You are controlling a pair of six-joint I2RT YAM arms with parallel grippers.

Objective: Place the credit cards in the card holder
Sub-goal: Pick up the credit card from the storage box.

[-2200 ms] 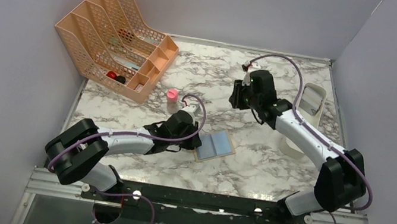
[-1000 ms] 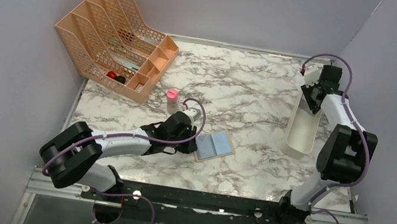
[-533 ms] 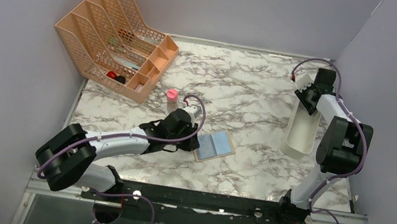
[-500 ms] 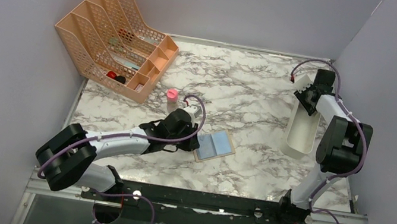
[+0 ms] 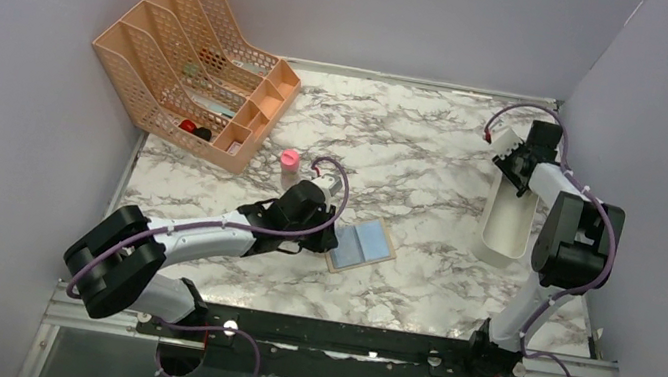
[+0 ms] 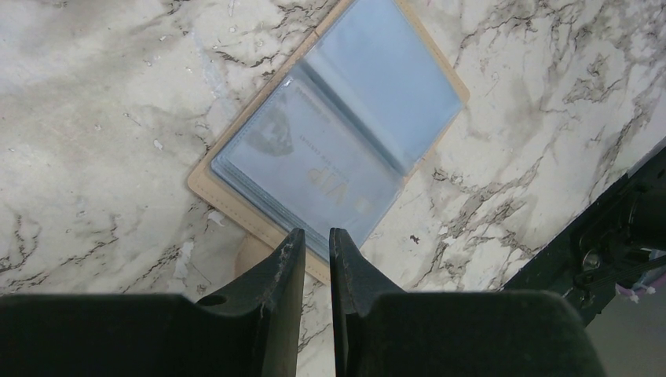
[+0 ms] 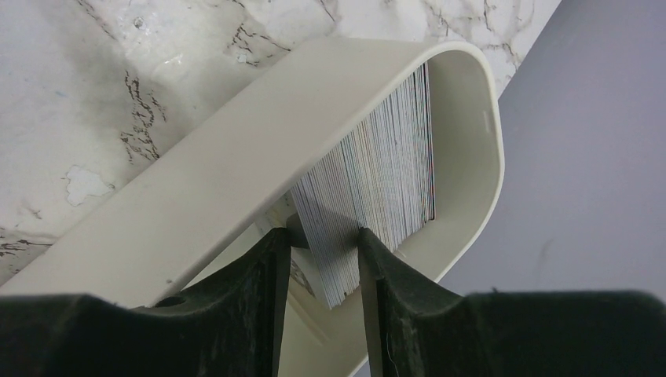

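While my left gripper (image 6: 314,233) hangs at the near edge of the card holder (image 6: 377,110), jaws a narrow slit apart, the holder lies open flat on the marble table (image 6: 102,102), blue inside up, with one card (image 6: 314,169) under its clear sleeve. My right gripper (image 7: 320,233) straddles a bunch of the credit cards (image 7: 385,165) standing on edge in the white tray (image 7: 236,181); whether those jaws pinch them, I cannot tell.

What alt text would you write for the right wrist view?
The right gripper straddles a stack of credit cards standing on edge inside a long white tray. The tray sits on a marble table.
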